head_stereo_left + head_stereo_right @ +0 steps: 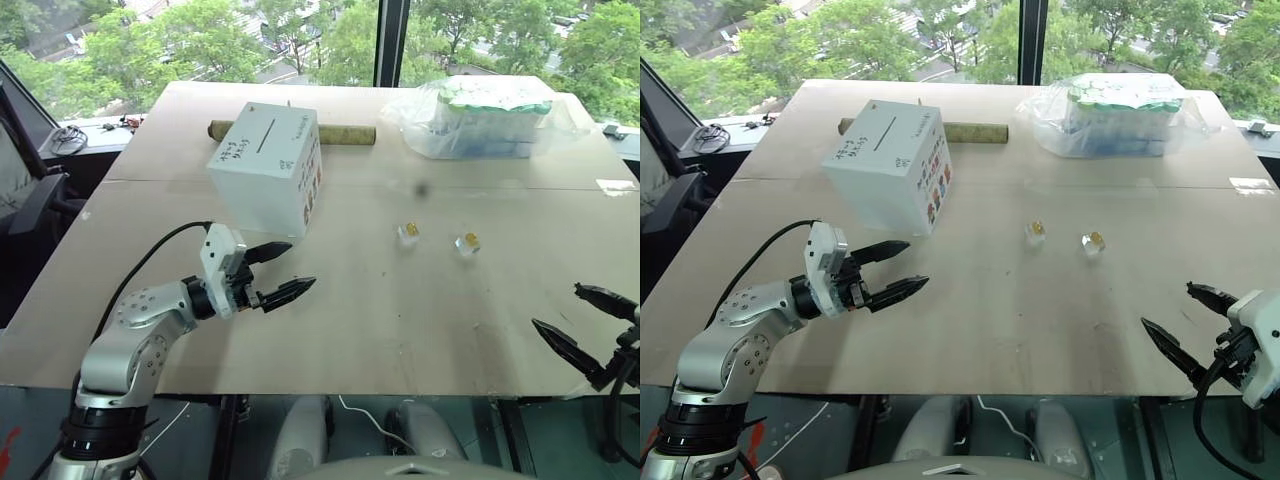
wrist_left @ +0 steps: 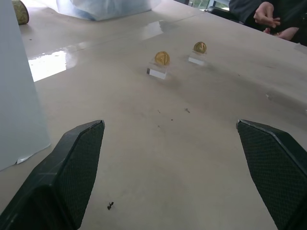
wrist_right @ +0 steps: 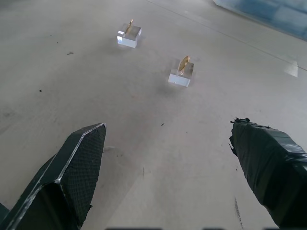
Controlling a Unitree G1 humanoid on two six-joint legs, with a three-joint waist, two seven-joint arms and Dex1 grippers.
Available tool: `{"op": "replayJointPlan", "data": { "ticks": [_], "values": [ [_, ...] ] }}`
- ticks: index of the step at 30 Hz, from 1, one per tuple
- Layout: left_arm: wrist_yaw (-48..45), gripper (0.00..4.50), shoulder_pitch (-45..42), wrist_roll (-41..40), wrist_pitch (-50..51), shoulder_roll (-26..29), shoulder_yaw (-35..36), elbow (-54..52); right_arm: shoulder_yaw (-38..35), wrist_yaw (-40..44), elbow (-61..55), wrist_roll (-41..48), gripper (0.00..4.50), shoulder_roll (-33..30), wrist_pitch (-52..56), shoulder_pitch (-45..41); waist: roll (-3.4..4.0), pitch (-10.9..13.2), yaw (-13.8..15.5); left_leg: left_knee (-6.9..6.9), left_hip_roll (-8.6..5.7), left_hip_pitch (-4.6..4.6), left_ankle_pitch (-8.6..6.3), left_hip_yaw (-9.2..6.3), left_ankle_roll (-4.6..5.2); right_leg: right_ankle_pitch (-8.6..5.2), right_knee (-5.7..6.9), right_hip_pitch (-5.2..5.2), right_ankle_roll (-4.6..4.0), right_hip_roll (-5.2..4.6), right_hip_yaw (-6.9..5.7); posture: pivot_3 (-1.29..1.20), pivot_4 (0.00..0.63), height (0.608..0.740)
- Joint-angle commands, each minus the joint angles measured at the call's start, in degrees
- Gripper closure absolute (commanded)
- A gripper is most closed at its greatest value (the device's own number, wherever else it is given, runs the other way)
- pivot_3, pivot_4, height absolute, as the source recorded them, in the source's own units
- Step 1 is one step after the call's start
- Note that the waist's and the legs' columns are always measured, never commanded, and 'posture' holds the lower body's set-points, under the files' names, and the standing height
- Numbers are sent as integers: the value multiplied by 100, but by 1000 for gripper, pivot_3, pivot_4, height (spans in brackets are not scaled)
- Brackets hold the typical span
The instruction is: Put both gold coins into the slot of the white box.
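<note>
Bench: pale brown top, carrying all items below.

White box: cube-shaped cardboard, standing toward the far left part of the bench, handwritten marks on top and colourful stickers on the side facing the coins.

Slot: thin dark slit in the top face of the white box.

Gold coins, two: each stands on edge in a small clear block. First coin sits to the right of the white box, well apart from it; second coin sits just beyond the first, farther from the box. Neither is touched.

Cardboard tube: brown, lying behind the white box, its ends showing on either side.

Plastic bag: clear, holding white-green packs, far to the right of the white box, past the tube's end.

Left pincer: fingers spread, empty, hovering just in front of the white box.

Right pincer: fingers spread, empty, well apart from the white box, near the bench's front right edge.

Person's hands: beyond the bench's far side from the box.
</note>
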Motion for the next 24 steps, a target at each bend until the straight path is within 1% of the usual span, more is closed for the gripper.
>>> {"op": "replayJointPlan", "data": {
  "ticks": [1,2,4,6,8,11,13,17,19,24],
  "values": [
    [-206,0,-129,-154,-144,5,32,-144,322,-689,-232,-219,17,-120,392,-413,-1,0,6,0,0,0,0,0,0,0,0,0,0,0,0,0,150,740],
    [-407,0,-208,-211,-247,-13,-20,-127,731,-1181,-336,-377,17,-237,836,-798,-8,0,-8,0,0,2,0,1,0,0,0,0,0,0,1,0,150,740],
    [-751,0,-322,-351,-291,1,-93,-136,1429,-1872,-273,-515,17,-283,1507,-1626,-8,2,-44,1,4,1,0,6,0,1,0,-6,0,1,5,0,150,740],
    [-1010,0,-403,-447,-267,57,-153,-196,1912,-2240,-79,-525,17,-194,1959,-2345,-5,4,-72,4,3,4,1,11,0,2,6,-10,-1,0,10,0,150,740],
    [-1186,0,-477,-536,-228,111,-197,-267,2325,-2622,192,-527,17,27,2425,-3081,-6,4,-72,4,0,1,1,10,1,2,9,-13,-3,0,12,0,150,740],
    [-1354,0,-634,-618,-207,163,-259,-345,2836,-3027,840,-717,823,326,2777,-4017,-5,5,-74,1,-2,-13,1,8,0,3,10,-24,-4,6,13,0,150,740],
    [-1325,0,-770,-651,-167,134,-262,-334,3104,-3090,1191,-877,1688,347,2818,-4369,-4,6,-56,0,-7,-20,1,6,0,2,6,-26,-3,10,11,0,150,740],
    [-1291,0,-886,-648,-159,100,-306,-342,3340,-3092,1888,-1055,1688,403,2751,-4839,-3,6,-47,1,-10,-55,-2,6,5,3,-12,-48,2,25,9,0,150,740],
    [-1246,0,-886,-651,-146,90,-317,-371,3398,-3033,2190,-1169,1688,374,2617,-4986,-3,6,-53,8,-10,-92,-2,8,6,5,-4,-84,5,25,11,0,150,740],
    [-1110,0,-806,-662,-128,92,-284,-473,3318,-2855,2631,-1178,1688,367,2518,-5252,-3,6,-91,9,-9,-92,-2,8,7,4,11,-92,5,27,13,0,150,740]
  ]
}}
